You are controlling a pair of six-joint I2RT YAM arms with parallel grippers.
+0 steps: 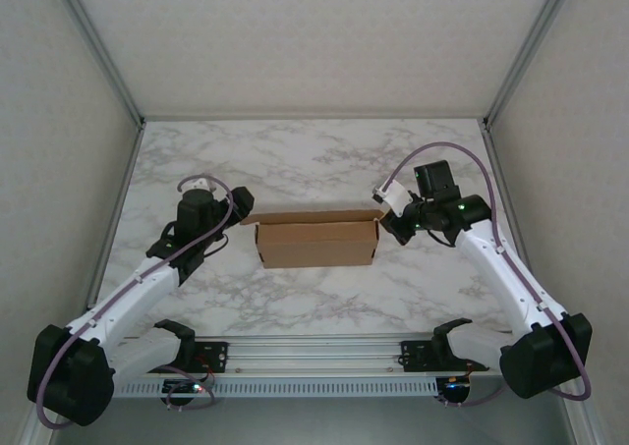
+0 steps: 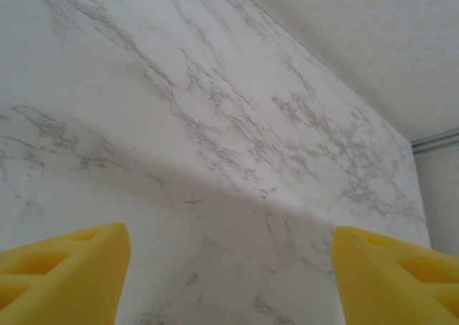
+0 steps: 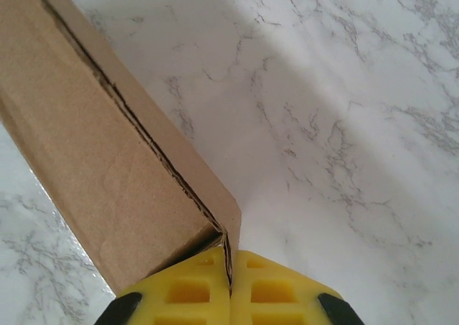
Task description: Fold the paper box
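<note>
Top external, paper box, brown, folded oblong

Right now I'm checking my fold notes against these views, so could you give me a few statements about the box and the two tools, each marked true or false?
1. The right tool is shut on a thin edge of the paper box. True.
2. The left tool is clamped on the paper box. False: it is open, with nothing between its fingers and bare table ahead of it.
3. The paper box lies as a flat, unfolded sheet. False: its walls stand up in a box shape.
4. In the top view, the paper box sits between the two tools. True.
</note>
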